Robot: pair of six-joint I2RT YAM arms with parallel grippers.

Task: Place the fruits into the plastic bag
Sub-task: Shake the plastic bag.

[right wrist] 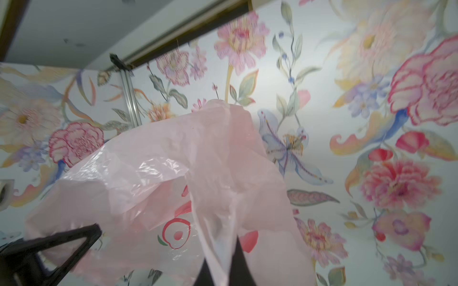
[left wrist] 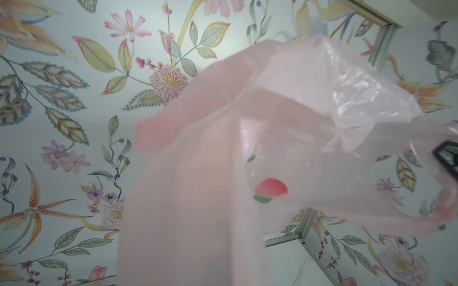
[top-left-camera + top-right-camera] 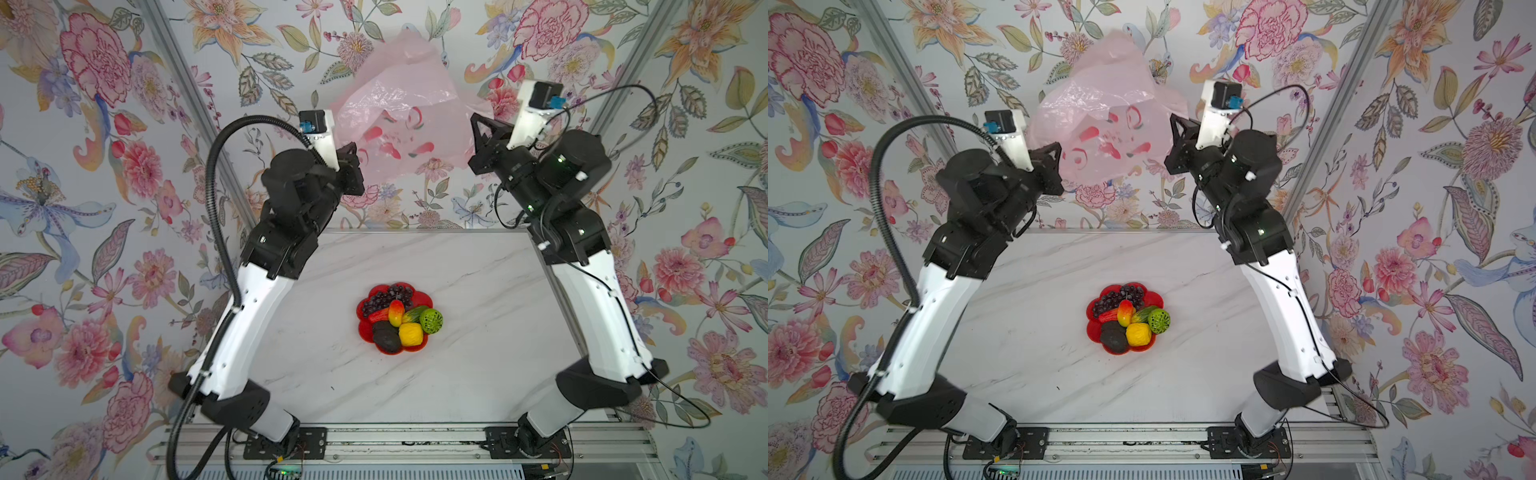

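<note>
Fruits (image 3: 399, 320): heaped on the red plate (image 3: 428, 296), mid-table (image 3: 478, 374); grapes (image 3: 386, 297) at 11 o'clock, green netted ball (image 3: 431, 320) at 3, lemon (image 3: 410, 334) and avocado (image 3: 386, 338) near 6.
Plastic bag (image 3: 399, 112): held aloft at the plate's 12 o'clock, stretched between both grippers.
Left gripper (image 3: 354, 160): closed tight, pinching the bag's 9 o'clock edge.
Right gripper (image 3: 478, 139): closed tight on its 3 o'clock edge.

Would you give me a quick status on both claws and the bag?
Left claw and right claw shut on plastic bag, held aloft. Fruits all on red plate. Nothing in the way.
</note>
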